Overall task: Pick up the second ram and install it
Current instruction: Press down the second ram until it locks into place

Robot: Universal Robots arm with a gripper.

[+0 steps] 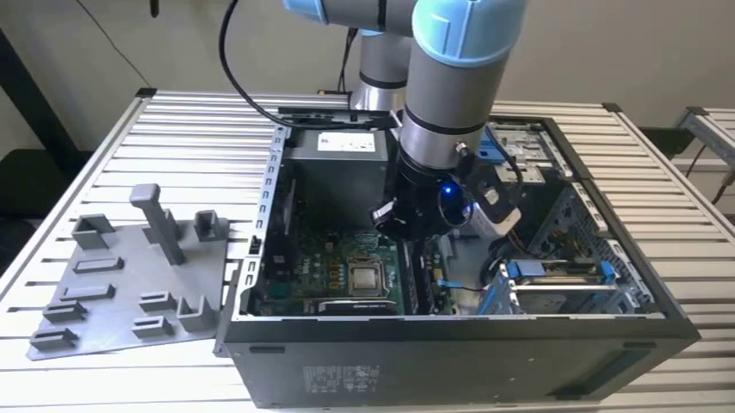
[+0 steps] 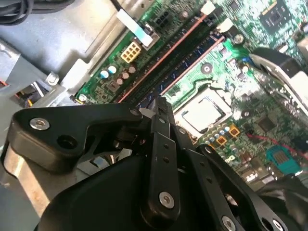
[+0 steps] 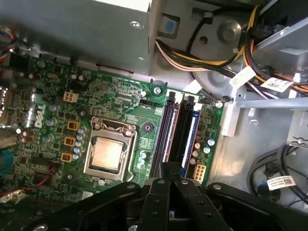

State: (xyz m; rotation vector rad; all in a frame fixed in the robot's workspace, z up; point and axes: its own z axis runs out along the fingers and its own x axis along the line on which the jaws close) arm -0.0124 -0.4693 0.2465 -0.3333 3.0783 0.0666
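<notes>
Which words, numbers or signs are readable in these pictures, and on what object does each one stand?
DELL on green motherboard.
White label on grey power supply box: too small.
Pale sticker on black computer case: blurred.
White tags on black cables: blurred.
Other white print on green motherboard: too small.

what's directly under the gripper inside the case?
The gripper hangs over the memory slots on the green motherboard, beside the bare processor. The near ends of the slots are covered by the gripper's black body, so whether a stick sits there can't be seen.
</notes>
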